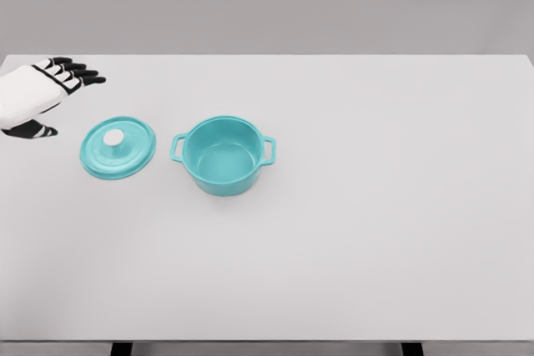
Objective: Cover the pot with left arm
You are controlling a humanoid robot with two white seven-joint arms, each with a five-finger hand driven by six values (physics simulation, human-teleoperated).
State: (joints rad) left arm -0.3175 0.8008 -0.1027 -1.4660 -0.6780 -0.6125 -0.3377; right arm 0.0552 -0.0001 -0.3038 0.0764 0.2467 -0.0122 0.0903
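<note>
A teal pot (223,156) with two side handles stands uncovered on the white table, left of the middle. Its teal lid (118,147), with a white knob on top, lies flat on the table just left of the pot, apart from it. My left hand (50,93) hovers at the far left edge, up and to the left of the lid, with its fingers spread and nothing in them. It does not touch the lid. The right arm does not show.
The white table (375,223) stretches wide to the right and toward the front edge. A grey wall runs behind its far edge.
</note>
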